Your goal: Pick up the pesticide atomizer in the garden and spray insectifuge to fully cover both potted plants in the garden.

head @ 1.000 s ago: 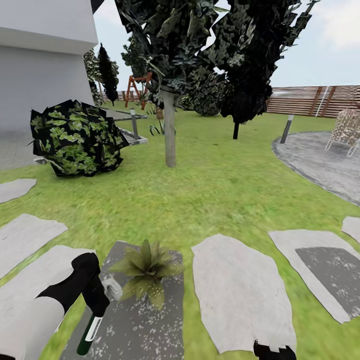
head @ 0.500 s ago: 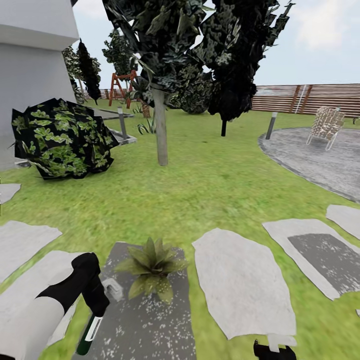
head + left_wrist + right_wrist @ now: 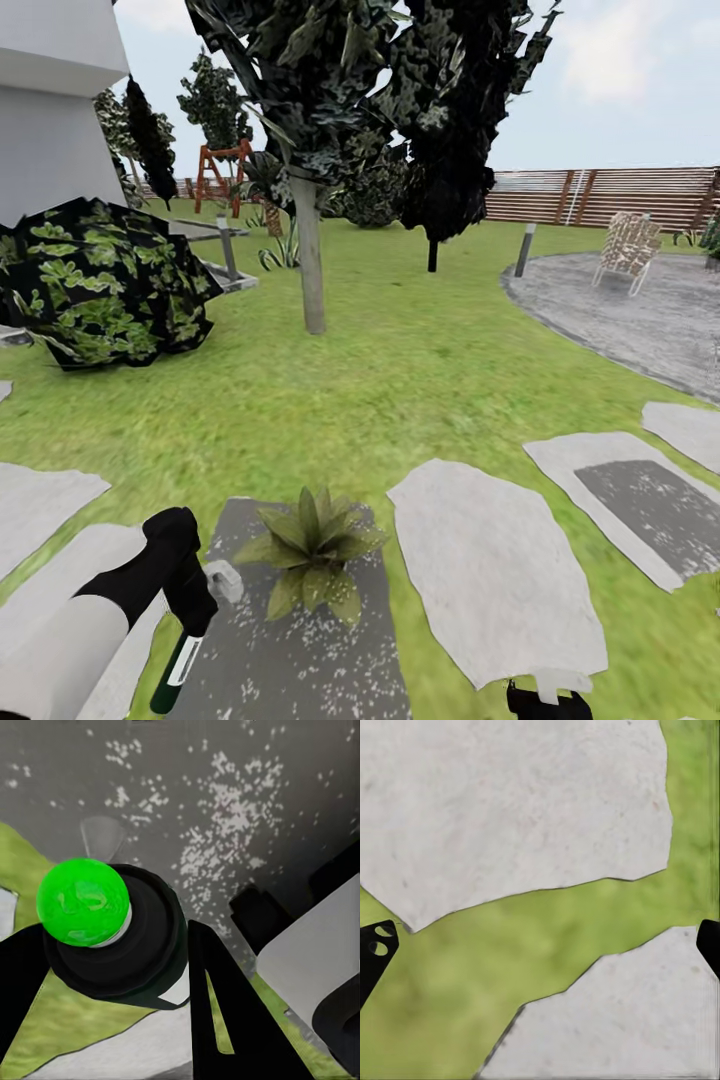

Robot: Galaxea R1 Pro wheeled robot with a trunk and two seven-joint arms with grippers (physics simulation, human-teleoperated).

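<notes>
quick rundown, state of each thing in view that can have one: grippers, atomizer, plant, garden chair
left gripper: shut on the pesticide atomizer, held low over a dark speckled stepping stone
pesticide atomizer: gripped, dark green end pointing down
right gripper: open, nothing between its fingers, above grass and pale stones
potted plant: sitting on the dark stone, leaves spread, beside the left gripper
garden chair: upright on the paved patio
</notes>
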